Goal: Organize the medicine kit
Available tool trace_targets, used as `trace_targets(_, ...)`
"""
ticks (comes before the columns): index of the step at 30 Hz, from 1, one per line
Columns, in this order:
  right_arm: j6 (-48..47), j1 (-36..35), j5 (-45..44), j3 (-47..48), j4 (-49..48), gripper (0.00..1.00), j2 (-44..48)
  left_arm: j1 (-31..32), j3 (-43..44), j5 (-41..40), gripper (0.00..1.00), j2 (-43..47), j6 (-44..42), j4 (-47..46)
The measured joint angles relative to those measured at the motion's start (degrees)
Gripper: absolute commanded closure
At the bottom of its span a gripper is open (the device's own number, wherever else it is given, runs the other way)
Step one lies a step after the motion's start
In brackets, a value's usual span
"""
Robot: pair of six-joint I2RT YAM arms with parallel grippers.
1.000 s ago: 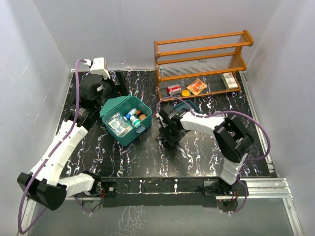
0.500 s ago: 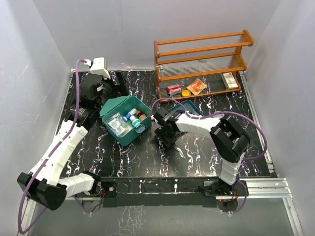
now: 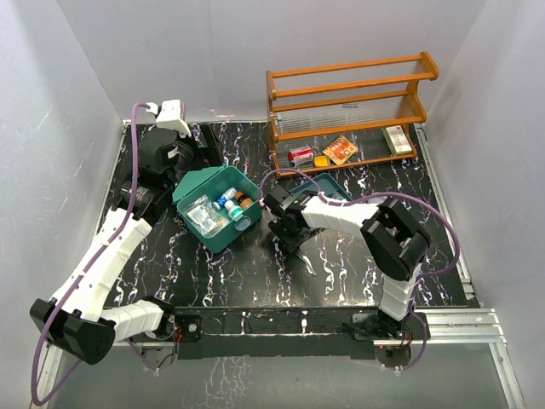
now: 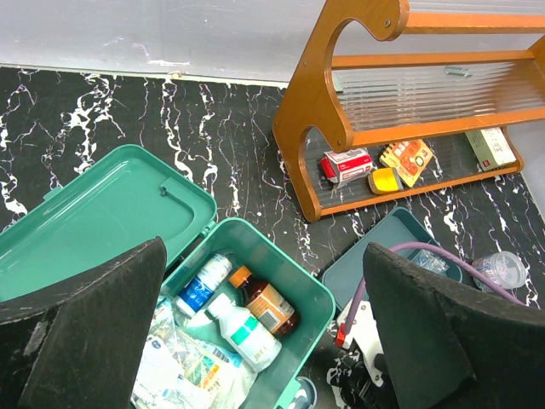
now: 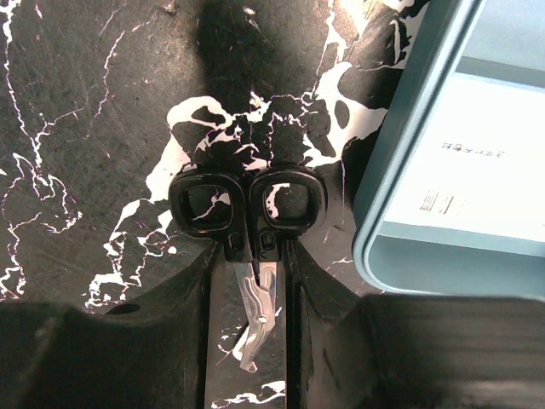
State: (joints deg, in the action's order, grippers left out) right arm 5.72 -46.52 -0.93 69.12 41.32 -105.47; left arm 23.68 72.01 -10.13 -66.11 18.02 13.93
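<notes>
The teal-green medicine kit stands open at the left centre, lid tipped back. It holds a white bottle, an amber bottle, a blue-labelled bottle and packets. My left gripper is open and empty above the kit; in the top view it sits behind the lid. My right gripper is low over the table just right of the kit. In the right wrist view it is shut on black-handled scissors, blades pointing back between the fingers.
A darker blue-teal tray lies behind the right gripper, with a white sheet in it. The orange wooden rack stands at the back right, with small boxes and packets on its bottom shelf. White walls close in the table.
My right gripper has moved left across the table, closer to the kit's right side. The left arm and the kit have not moved.
</notes>
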Motion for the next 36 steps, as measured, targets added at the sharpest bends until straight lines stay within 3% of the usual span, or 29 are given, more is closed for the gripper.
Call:
trace_targets(7,1.16,-0.04,0.07,-1.01,-2.86,0.84,1.68,0.0,0.0,0.0,0.01,0.02,-0.02,0.0)
trace_targets(16,7.48,-0.24,-1.18,-4.76,-7.74,0.84,11.58,0.0,0.0,0.0,0.01,0.0,-0.02,0.0)
trace_targets(30,25.38,0.28,-19.02,-5.33,-13.42,0.83,15.63,0.0,0.0,0.0,0.01,0.31,0.0,0.0)
trace_targets(36,34.77,5.16,-24.3,-3.34,-13.64,0.84,15.63,0.0,0.0,0.0,0.01,0.46,0.0,0.07)
